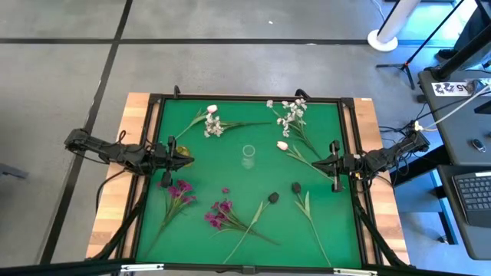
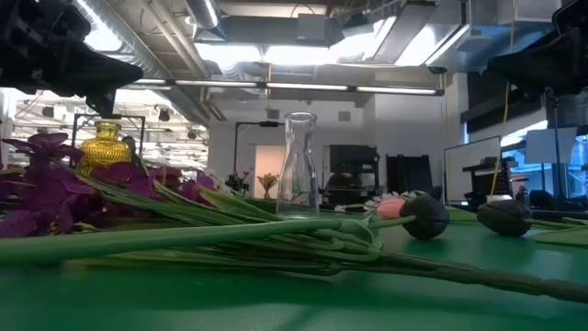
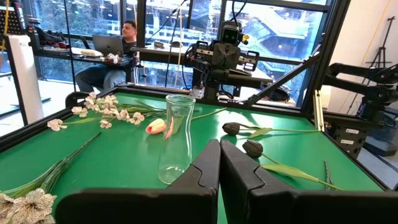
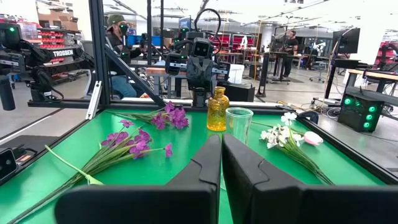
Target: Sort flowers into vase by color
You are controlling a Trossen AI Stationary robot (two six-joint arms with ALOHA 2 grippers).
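Observation:
A clear glass vase [image 1: 248, 156] [image 3: 177, 138] stands upright at the middle of the green mat. Flowers lie flat around it. White sprigs [image 1: 213, 125] [image 1: 291, 115] and a pink bud [image 1: 282, 145] lie on the far side. Magenta sprigs [image 1: 178, 190] [image 1: 220, 213] and two dark heads [image 1: 273, 198] [image 1: 296, 187] lie on the near side. My left gripper [image 1: 184, 160] [image 3: 219, 162] hovers shut at the mat's left edge. At the right edge my right gripper [image 1: 314, 162] [image 4: 221, 155] is also shut. Both point level toward the vase and hold nothing.
A small yellow glass vase [image 1: 179, 151] [image 4: 217, 109] stands by the left gripper at the mat's left side. A black frame [image 1: 253, 98] rims the mat. People sit at desks beyond the table. Bare mat shows around the clear vase.

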